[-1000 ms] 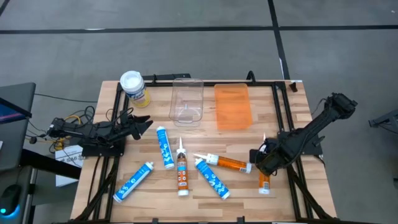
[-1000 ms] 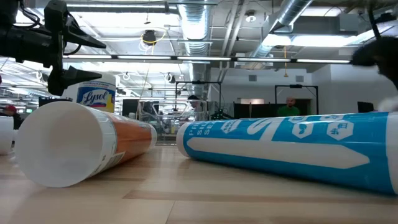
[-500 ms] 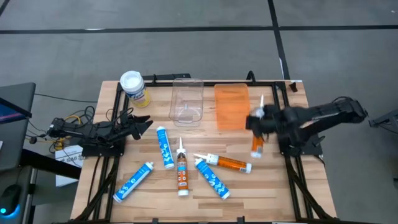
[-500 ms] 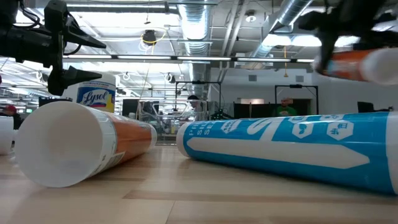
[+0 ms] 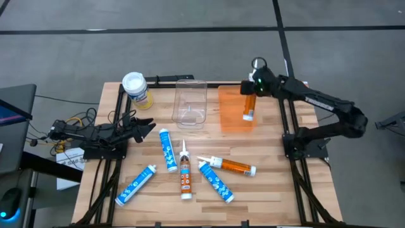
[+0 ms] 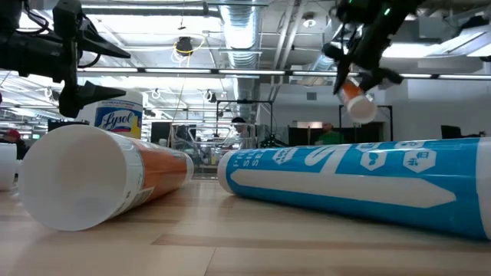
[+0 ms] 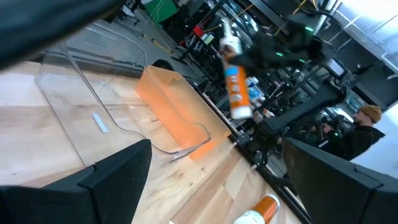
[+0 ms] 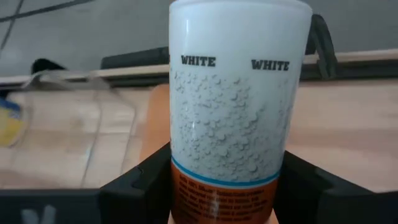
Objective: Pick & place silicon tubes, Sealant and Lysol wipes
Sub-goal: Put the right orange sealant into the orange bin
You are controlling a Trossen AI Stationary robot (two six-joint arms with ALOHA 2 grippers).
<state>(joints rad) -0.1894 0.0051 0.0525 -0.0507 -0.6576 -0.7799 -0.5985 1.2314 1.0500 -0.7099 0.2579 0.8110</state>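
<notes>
The sealant tube (image 5: 249,104), clenched in the right pincer (image 5: 253,87), should go down gently into the orange bin (image 5: 231,111) before letting go.

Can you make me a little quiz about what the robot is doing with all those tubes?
1. True or false: the right gripper holds an orange tube above the orange bin.
2. How many tubes lie on the table? A) three B) five C) seven
3. Fill in: the Lysol wipes have a ____ lid.

Key: 1 true; 2 B; 3 white.
</notes>
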